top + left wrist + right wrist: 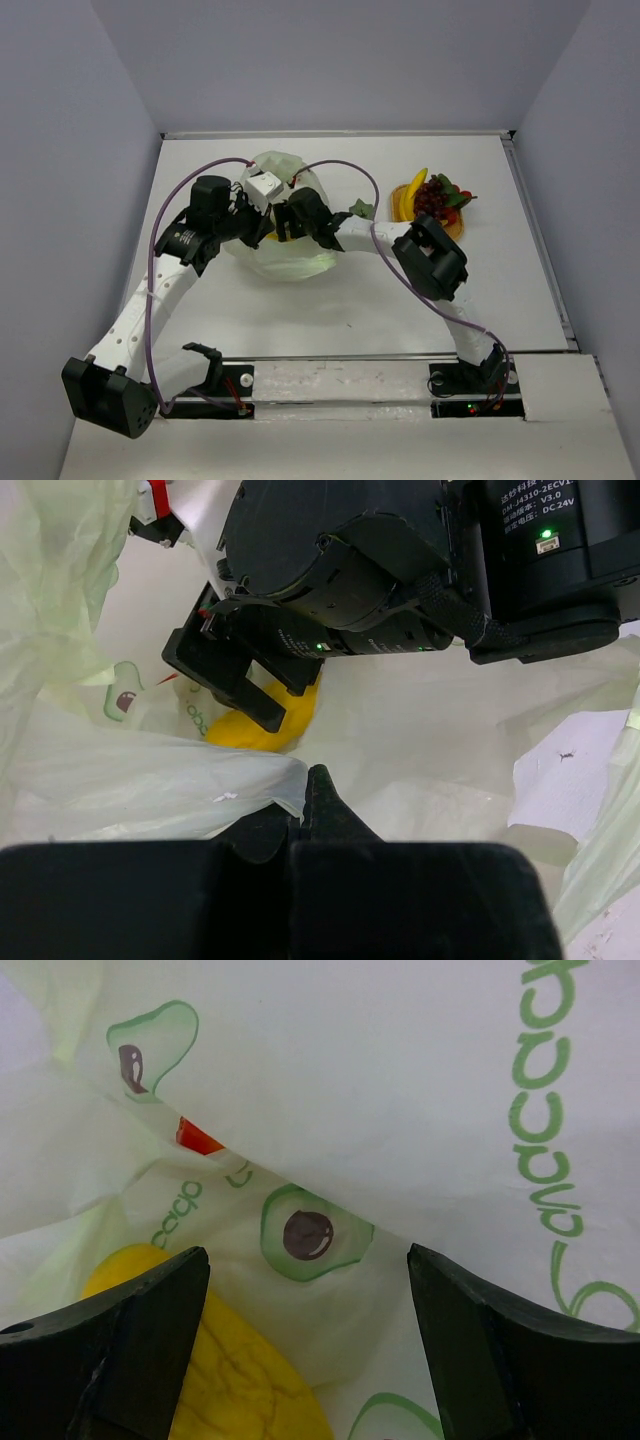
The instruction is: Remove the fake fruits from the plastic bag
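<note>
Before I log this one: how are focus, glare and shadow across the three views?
Top external: evenly lit and sharp, the plastic bag slightly washed out. Left wrist: the left fingers a dark, featureless mass up close, the bag beyond bright. Right wrist: bag print and yellow fruit crisp, right fingers dark.

Left arm (160, 285) pinches rim and right arm (430, 262) reaches inside plastic bag (290, 262) mid-worktop (300, 320); bananas (408, 195), grapes (432, 198) on orange mat (455, 226), well apart to the right.
</note>
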`<action>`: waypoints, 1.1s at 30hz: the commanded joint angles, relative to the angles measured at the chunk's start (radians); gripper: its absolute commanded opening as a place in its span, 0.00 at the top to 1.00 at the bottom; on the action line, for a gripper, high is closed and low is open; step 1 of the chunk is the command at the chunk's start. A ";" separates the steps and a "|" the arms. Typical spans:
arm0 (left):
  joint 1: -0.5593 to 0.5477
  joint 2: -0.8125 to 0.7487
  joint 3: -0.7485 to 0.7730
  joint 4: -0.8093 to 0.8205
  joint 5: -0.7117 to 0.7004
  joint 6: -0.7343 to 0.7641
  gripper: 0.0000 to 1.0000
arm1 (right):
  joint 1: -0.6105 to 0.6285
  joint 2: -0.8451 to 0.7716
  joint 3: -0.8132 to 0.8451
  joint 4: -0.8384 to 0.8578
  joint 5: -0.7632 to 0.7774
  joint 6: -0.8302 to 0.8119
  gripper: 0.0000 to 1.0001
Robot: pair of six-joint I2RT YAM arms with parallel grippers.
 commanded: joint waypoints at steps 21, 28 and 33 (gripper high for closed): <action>0.004 0.001 0.009 0.025 -0.128 -0.010 1.00 | 0.055 -0.284 -0.249 0.065 -0.230 -0.267 0.07; 0.005 0.005 0.006 0.033 -0.116 -0.020 1.00 | 0.074 -0.194 -0.229 0.010 -0.131 -0.269 0.06; 0.004 0.009 0.020 0.024 -0.114 -0.016 1.00 | 0.083 -0.106 -0.143 -0.065 -0.085 -0.303 0.06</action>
